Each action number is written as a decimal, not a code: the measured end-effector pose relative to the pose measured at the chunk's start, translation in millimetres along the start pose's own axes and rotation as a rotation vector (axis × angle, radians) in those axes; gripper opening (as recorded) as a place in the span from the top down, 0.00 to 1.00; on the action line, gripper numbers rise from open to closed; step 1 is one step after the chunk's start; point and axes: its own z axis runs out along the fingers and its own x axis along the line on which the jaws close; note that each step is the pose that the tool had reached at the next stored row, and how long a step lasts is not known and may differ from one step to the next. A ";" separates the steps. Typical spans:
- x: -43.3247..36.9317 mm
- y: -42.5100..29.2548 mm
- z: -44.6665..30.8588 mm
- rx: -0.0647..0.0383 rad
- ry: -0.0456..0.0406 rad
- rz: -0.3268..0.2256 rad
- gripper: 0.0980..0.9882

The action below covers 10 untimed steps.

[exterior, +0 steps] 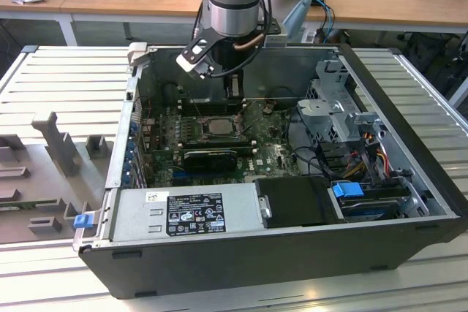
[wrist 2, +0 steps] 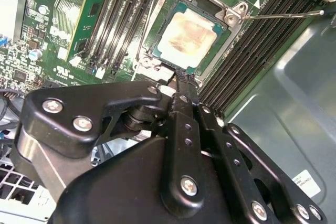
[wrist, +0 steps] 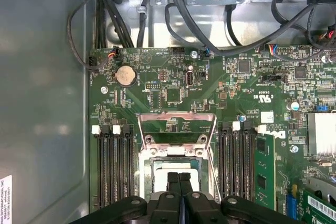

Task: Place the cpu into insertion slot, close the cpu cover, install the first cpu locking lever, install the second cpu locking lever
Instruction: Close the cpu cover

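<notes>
The cpu [wrist 2: 186, 32], a pale square chip, lies flat in the insertion slot [wrist 2: 233, 11] on the green board; the exterior view has it [exterior: 218, 126] mid-board. In the first wrist view the cpu cover [wrist: 176, 115] stands swung up at the far edge of the insertion slot [wrist: 144, 156]. My gripper [wrist 2: 177, 80] hangs just above the slot's edge, fingers shut together with nothing between them. It also appears from above [wrist: 179, 176] and inside the case [exterior: 232, 93]. A thin metal locking lever [wrist 2: 283, 15] sticks out sideways from one slot corner.
Long black memory slots [wrist: 113, 166] flank the socket on both sides. Cables [wrist: 173, 9] loop along the board's far edge. The open case holds a power supply [exterior: 183, 213] at the front and a drive cage [exterior: 336, 111] at the exterior view's right.
</notes>
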 end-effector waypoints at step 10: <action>1.1 5.9 -11.1 0.000 -0.0006 0.000 0.99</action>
